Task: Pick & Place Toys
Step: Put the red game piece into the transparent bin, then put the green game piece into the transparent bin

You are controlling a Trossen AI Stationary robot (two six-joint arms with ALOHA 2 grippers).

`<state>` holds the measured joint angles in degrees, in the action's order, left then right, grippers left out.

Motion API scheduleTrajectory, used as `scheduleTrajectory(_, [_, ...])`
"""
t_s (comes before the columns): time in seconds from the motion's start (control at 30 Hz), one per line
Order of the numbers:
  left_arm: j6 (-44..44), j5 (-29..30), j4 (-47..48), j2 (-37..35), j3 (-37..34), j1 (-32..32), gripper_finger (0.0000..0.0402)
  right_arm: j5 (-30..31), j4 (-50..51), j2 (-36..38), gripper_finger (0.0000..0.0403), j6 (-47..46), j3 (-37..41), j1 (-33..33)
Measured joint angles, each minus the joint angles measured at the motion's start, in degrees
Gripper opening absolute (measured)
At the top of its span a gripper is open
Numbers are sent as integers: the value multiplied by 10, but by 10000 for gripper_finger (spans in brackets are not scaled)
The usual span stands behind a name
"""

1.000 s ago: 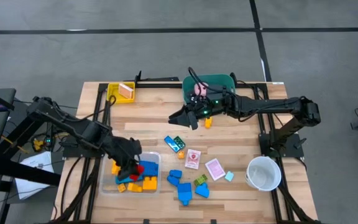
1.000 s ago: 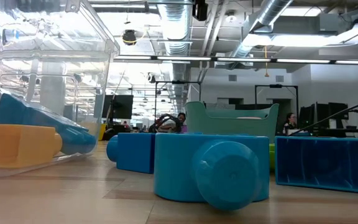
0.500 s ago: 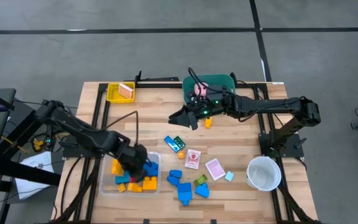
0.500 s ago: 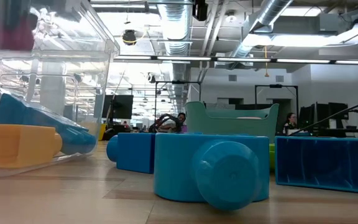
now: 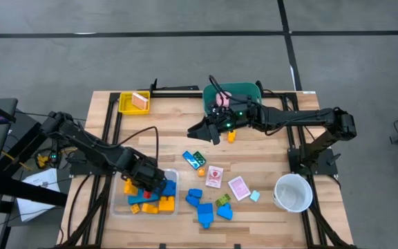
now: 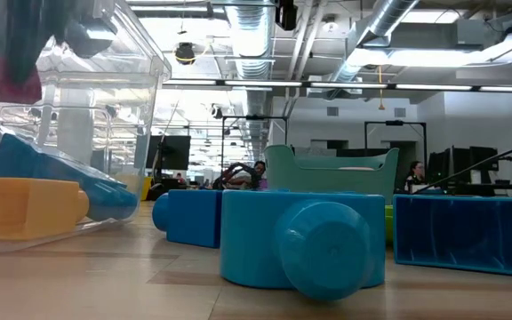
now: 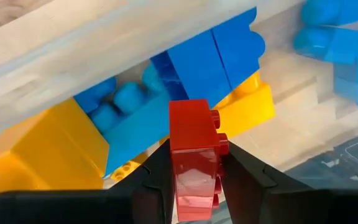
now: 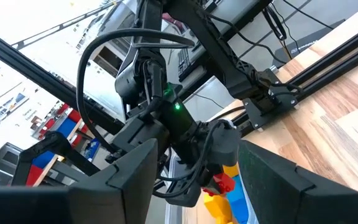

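Since the earlier frames the left claw [image 5: 154,185] has come down and turned over the clear tray [image 5: 119,207], and it now hangs low over the blocks inside. Its fingers [image 7: 157,180] are clamped on a red block [image 7: 194,155], which stands upright between them. Directly beyond the claw, inside the tray, lie blue blocks [image 7: 216,59] and yellow-orange blocks [image 7: 55,146], packed against each other and against the tray wall.

The right claw [image 5: 206,131] has not shifted: it hovers over the far middle of the tabletop [image 5: 164,131], with its fingers [image 8: 129,177] spread apart and holding nothing. Just beside it sits a small orange block [image 5: 231,136], and behind it the teal tub [image 5: 251,88] holds a pink toy [image 5: 221,100].

To the right of the left claw, loose on the tabletop, lie a cluster of blue blocks [image 5: 202,204], a green block [image 5: 222,201], a teal dotted piece [image 5: 194,160] and two pink-white cards [image 5: 215,176], with a white cup [image 5: 294,192] farther right.
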<state>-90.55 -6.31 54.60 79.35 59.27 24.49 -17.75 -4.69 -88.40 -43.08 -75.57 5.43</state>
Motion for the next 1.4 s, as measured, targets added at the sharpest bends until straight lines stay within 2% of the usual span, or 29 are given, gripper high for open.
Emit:
scheduleTrajectory(0.23, [-5, 14, -2, -2, 0, 0, 101, 0, 0, 0, 214, 2, 0, 0])
scheduleTrajectory(0.83, [17, 20, -4, -2, 0, 0, 162, -2, 0, 0, 214, 2, 0, 7])
scheduleTrajectory(1.17, [97, 25, -109, -13, -1, 0, 183, -2, 0, 0, 214, 2, 0, 7])
scheduleTrajectory(1.4, [155, 89, -186, -73, -1, 0, 181, -2, 17, 0, 214, 11, 0, 7])
